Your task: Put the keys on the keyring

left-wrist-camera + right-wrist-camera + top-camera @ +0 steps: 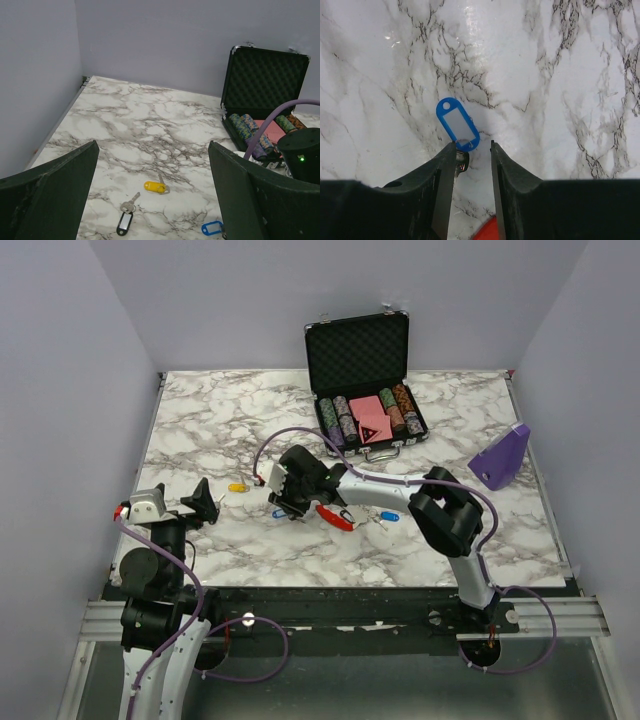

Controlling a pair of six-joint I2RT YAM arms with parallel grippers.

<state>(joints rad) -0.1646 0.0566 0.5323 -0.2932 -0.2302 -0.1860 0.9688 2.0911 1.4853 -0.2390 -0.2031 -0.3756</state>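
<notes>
A blue-tagged key (458, 124) lies on the marble. Its silver head (462, 161) lies between my right gripper's (472, 145) jaws, against the left finger. The jaws stand narrowly apart, low over it, not closed on it. The red keyring (490, 231) shows at the bottom edge behind the jaws; in the top view it (335, 519) lies right of the right gripper (288, 508). A yellow-tagged key (155, 187), a black-tagged key (125, 222) and the blue tag (212, 228) lie ahead of my open, empty left gripper (153, 150). A light blue tag (386, 517) lies right of the keyring.
An open black case (365, 370) with poker chips stands at the back centre. A purple object (500, 458) sits at the right. The left gripper (205, 502) hovers near the left edge of the table. Grey walls enclose the table.
</notes>
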